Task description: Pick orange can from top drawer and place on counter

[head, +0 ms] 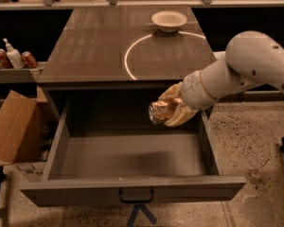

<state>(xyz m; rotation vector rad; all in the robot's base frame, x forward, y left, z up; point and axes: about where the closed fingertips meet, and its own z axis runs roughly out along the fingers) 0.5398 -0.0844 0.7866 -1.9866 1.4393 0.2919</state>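
Note:
The orange can (160,111), shiny orange-gold with a silver end facing left, is held on its side in my gripper (173,110). The gripper is shut on the can and holds it in the air above the open top drawer (132,160), near the drawer's back right part and just below the counter's front edge. The drawer is pulled fully out, with a small dark pull handle (136,196) on its front. Its floor shows nothing lying on it. The counter (90,46) is a glossy grey-brown slab with a thin bright arc mark (128,56).
A white bowl (169,20) stands at the counter's back right. A cardboard box (14,126) stands on the floor left of the drawer. Red cans (28,59) and a white bottle (12,56) sit on a shelf at the far left. Speckled floor lies to the right.

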